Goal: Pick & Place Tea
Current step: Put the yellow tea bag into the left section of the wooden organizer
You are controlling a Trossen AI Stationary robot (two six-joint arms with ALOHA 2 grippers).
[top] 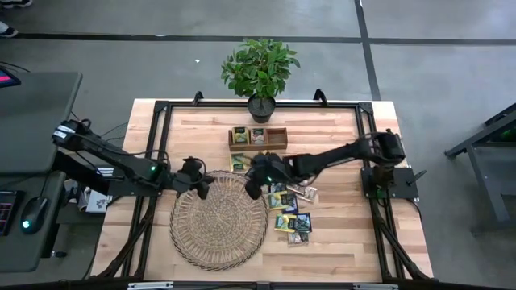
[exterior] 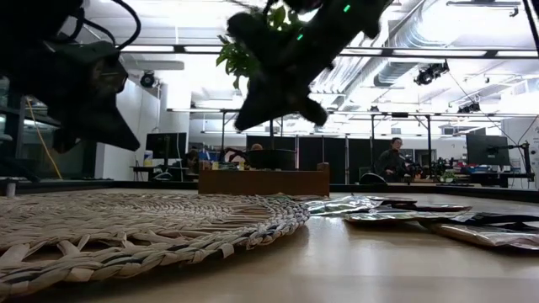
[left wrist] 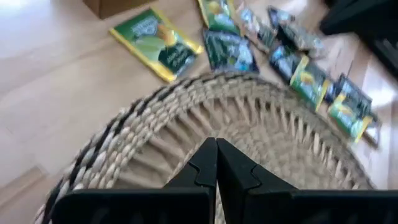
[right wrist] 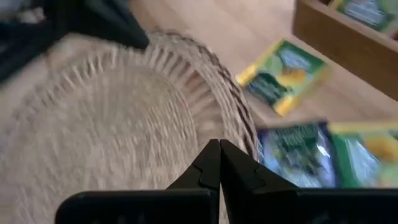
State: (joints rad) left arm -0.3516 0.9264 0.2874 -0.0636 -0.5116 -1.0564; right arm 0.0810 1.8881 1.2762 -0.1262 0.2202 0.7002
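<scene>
Several small tea sachets [top: 290,211], yellow-green and dark, lie flat on the wooden table just right of the round wicker mat [top: 218,220]. One more sachet [top: 239,163] lies by the mat's far edge. A few sachets sit in the small wooden tray [top: 258,138]. My left gripper [top: 201,187] is shut and hangs above the mat's far left rim [left wrist: 186,99]. My right gripper [top: 251,189] is shut and hangs above the mat's far right rim [right wrist: 236,118], close to the sachets [right wrist: 283,74]. Both are clear of the mat in the low view.
A potted plant [top: 260,72] stands at the table's far edge behind the tray. Bare wood lies near the front edge and at the right of the sachets. The two grippers are close together over the mat's far side.
</scene>
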